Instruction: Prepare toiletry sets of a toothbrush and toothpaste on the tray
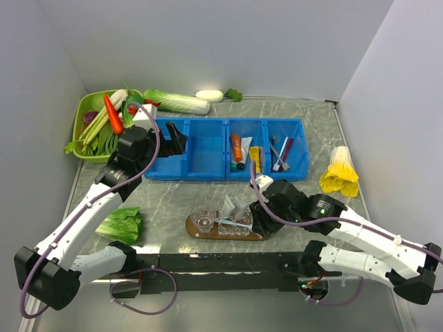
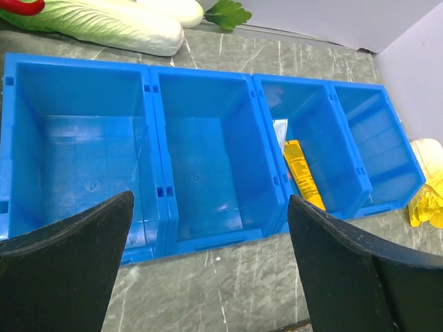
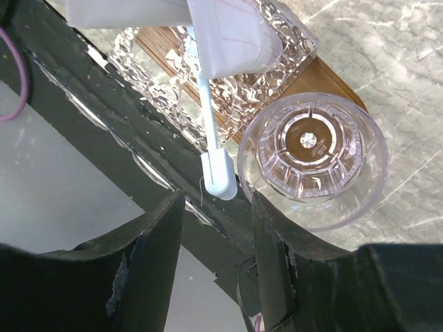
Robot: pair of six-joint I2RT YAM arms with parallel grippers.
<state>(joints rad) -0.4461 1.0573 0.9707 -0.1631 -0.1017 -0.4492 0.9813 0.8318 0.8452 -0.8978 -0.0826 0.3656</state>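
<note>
The brown wooden tray (image 1: pixel 192 227) lies at the near middle of the table. On it stand a round clear glass cup (image 1: pixel 205 221) and a ribbed clear glass dish (image 1: pixel 235 223). In the right wrist view a white toothpaste tube (image 3: pixel 228 34) lies on the dish (image 3: pixel 280 59), and a pale blue toothbrush (image 3: pixel 211 131) sticks out over the dish's edge beside the cup (image 3: pixel 311 155). My right gripper (image 3: pixel 218 211) is open and empty, its tips just short of the brush head, at the tray's right end (image 1: pixel 257 223). My left gripper (image 2: pixel 211 200) is open and empty high above the left blue bins (image 1: pixel 176 138).
A row of blue bins (image 1: pixel 208 149) stands behind the tray; the left two bins (image 2: pixel 201 166) are empty. The third holds an orange tube (image 1: pixel 237 146), a white tube (image 1: pixel 246 149) and a yellow tube (image 2: pixel 301 173). The fourth holds toothbrushes (image 1: pixel 280 152). A green basket (image 1: pixel 79 128), lettuce (image 1: pixel 121 225) and a yellow vegetable (image 1: pixel 340 173) lie around.
</note>
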